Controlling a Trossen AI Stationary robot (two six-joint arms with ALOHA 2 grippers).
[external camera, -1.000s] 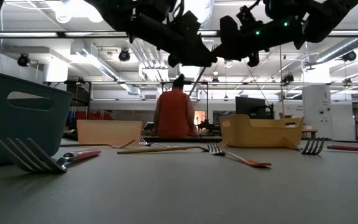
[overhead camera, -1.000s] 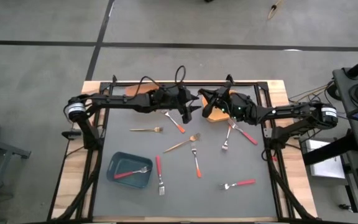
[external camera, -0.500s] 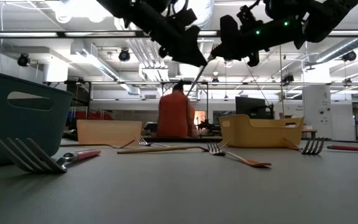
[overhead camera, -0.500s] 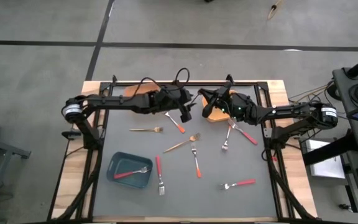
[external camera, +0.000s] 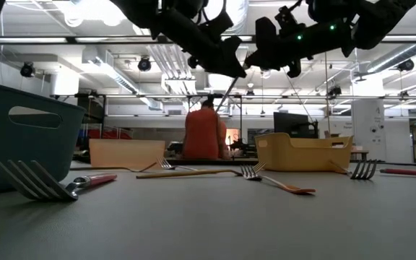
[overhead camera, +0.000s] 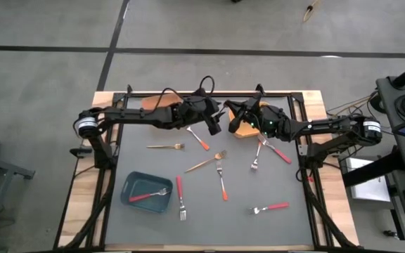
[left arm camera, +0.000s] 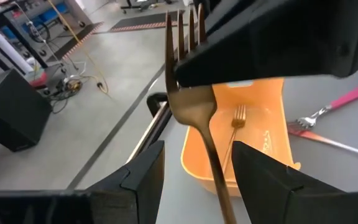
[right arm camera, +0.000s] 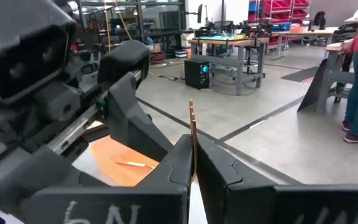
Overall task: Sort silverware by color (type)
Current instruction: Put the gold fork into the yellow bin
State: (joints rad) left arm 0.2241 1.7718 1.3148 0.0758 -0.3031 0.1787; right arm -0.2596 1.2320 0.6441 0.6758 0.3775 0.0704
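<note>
Gold fork (right arm camera: 192,134) pinched in the closed right end effector (right arm camera: 193,163), handle visible.

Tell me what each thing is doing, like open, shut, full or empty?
right gripper: shut on the gold fork, held in the air.
left gripper: open, fingers either side of that fork's handle.
teal bin: holds one red-handled fork.
yellow-orange bin: holds a second gold fork.
</note>
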